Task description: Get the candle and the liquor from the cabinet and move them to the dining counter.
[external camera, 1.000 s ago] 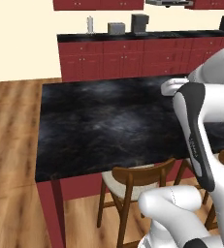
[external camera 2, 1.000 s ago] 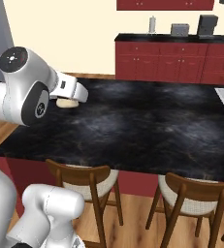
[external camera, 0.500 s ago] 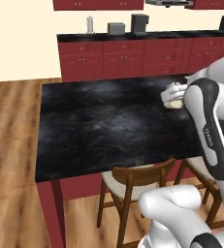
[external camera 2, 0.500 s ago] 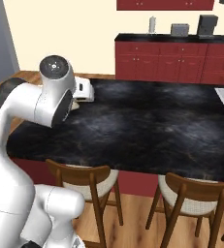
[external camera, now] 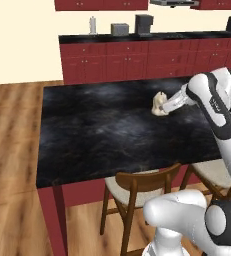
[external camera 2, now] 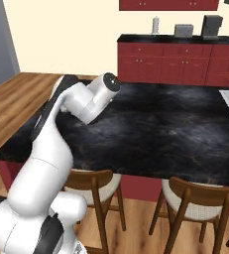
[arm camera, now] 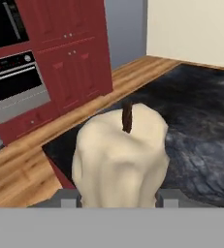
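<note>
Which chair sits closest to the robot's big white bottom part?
The left stool, tucked under the dining counter right above the base. The other stool sits farther right.

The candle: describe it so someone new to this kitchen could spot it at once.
Find the dining counter, the long island with a black marbled top and wooden stools along its near edge. Toward its right end, the white arm's hand grips the candle. It is a small, cream-white lumpy wax figure with a short dark wick, the only pale object on that dark top.

The arm is swinging the candle (external camera: pixel 159 104) farther out over the dining counter (external camera: pixel 97 135). The gripper (external camera: pixel 165 107) is carrying it towards the counter's middle.
</note>
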